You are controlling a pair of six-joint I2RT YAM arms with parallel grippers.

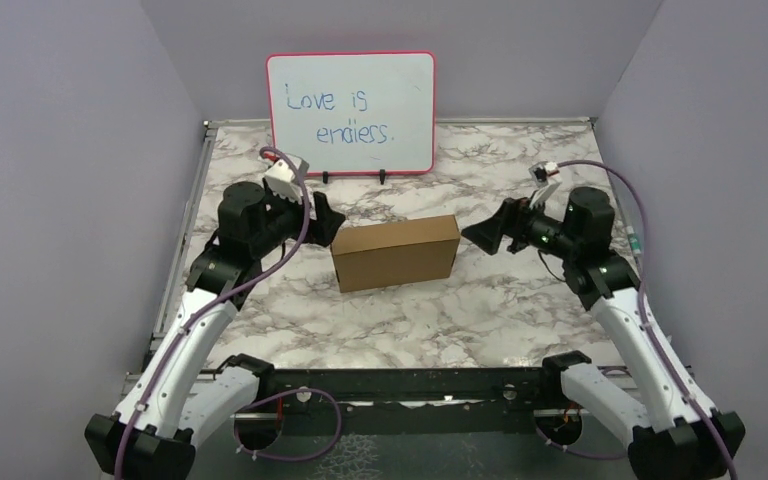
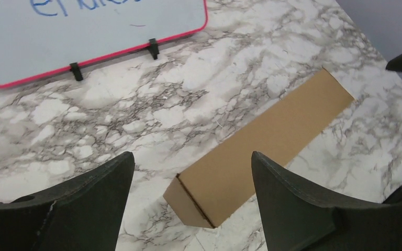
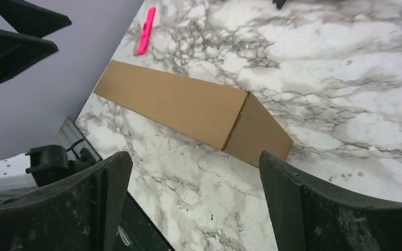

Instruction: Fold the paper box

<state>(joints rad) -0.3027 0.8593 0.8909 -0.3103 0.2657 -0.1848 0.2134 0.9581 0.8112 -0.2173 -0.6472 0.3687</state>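
One plain brown paper box [image 1: 396,252], closed, rectangular, standing on marble table [image 1: 520,310].

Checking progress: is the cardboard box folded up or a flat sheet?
Folded: the cardboard box stands as a closed rectangular block on the marble table, no flaps sticking out.

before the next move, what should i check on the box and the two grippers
1. box closed, no flaps standing up: ok.
2. box standing on its long narrow side on the table: ok.
3. left gripper open and empty: ok.
4. right gripper open and empty: ok.
5. both grippers off the box, one near each end, not touching it: ok.
6. end flaps tucked and locked inside: cannot tell.
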